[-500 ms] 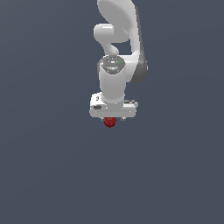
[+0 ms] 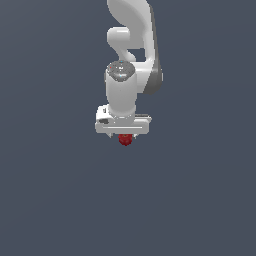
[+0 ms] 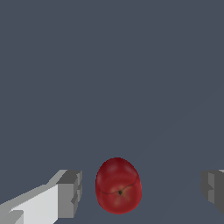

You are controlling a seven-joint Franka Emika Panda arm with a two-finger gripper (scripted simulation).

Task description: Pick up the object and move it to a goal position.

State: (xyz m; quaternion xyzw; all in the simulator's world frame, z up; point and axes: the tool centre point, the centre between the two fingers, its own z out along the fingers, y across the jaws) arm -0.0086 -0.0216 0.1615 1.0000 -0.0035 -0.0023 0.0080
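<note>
One object (image 3: 118, 186) between wide-apart jaws, untouched; long axis crosswise to jaw line.

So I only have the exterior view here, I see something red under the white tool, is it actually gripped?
Observer: No. In the wrist view the red object sits between the two fingers with a clear gap on each side; the tool is open.
Operator: Is it centred between them?
Observer: Not quite. It lies nearer one finger; the gap to the other finger is much wider.
Operator: What does it look like close up?
Observer: A smooth, glossy dark red oval with a small dark spot and a thin line across it.
</note>
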